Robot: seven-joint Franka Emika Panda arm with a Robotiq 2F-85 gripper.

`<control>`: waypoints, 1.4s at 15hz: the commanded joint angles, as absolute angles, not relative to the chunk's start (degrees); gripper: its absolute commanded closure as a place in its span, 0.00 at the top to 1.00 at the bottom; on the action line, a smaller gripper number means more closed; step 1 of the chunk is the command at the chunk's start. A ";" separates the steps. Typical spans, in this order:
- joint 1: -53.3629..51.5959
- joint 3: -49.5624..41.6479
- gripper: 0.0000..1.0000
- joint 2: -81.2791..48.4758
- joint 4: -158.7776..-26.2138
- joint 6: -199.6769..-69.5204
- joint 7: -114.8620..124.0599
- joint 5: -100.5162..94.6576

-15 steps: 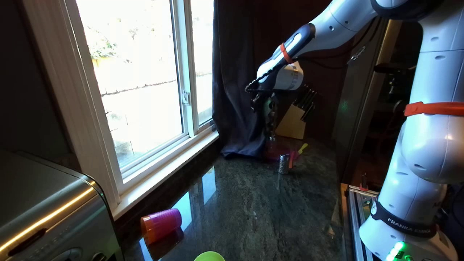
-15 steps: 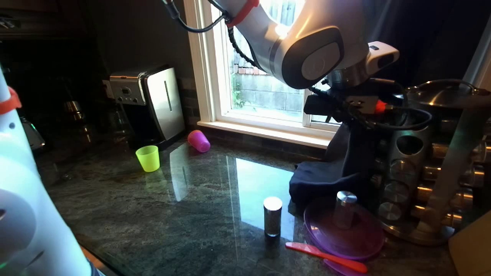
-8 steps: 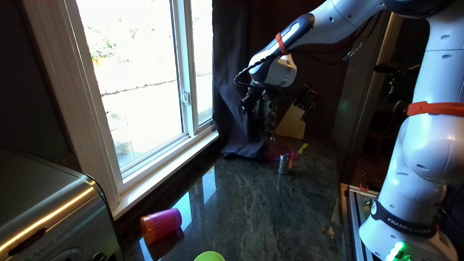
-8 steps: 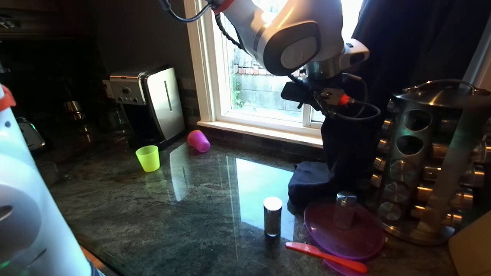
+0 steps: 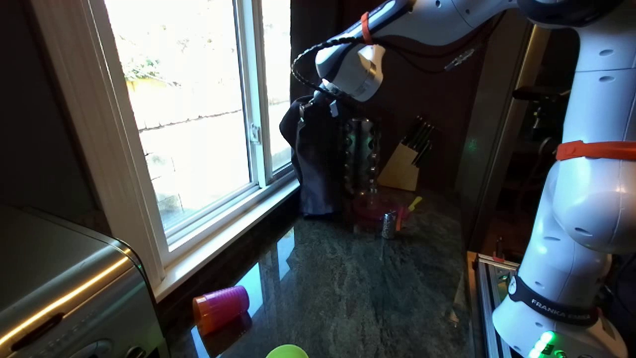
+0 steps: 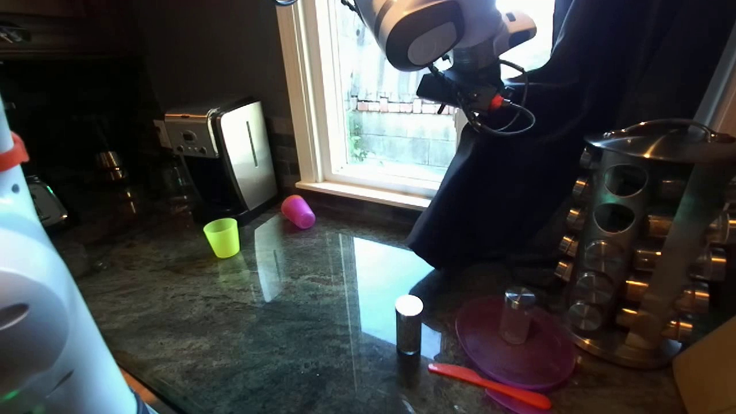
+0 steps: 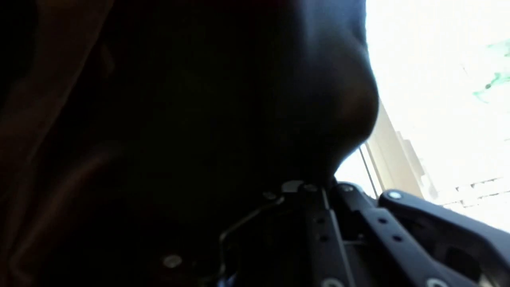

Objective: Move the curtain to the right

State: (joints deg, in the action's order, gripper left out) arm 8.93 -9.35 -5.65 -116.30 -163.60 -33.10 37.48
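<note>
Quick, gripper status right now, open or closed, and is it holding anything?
Gripper: closed, holding the dark curtain, whose fabric is gathered up at its fingertips.

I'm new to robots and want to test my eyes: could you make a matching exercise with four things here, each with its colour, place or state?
1. Curtain
2. Lime-green cup
3. Pink cup
4. Plate

A. Lying on its side
B. Purple, with a shaker on it
C. Standing upright
D. Dark, covering part of the window

Right pairs: 1-D; 2-C; 3-A; 4-B
</note>
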 commanded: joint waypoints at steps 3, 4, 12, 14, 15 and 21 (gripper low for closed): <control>8.81 -10.58 0.00 -17.83 -103.23 -168.00 -28.00 35.38; 8.93 -9.24 0.00 -12.80 -108.24 -167.29 -31.23 37.24; 8.50 -10.05 0.00 -18.39 -103.66 -172.02 -28.51 36.89; 8.44 -10.54 0.00 -24.02 -99.16 -179.08 -26.28 37.54; 7.55 -12.19 0.00 -26.40 -97.55 -181.38 -23.57 36.43; -3.03 -31.67 0.00 -42.68 -87.76 -189.21 -9.08 36.74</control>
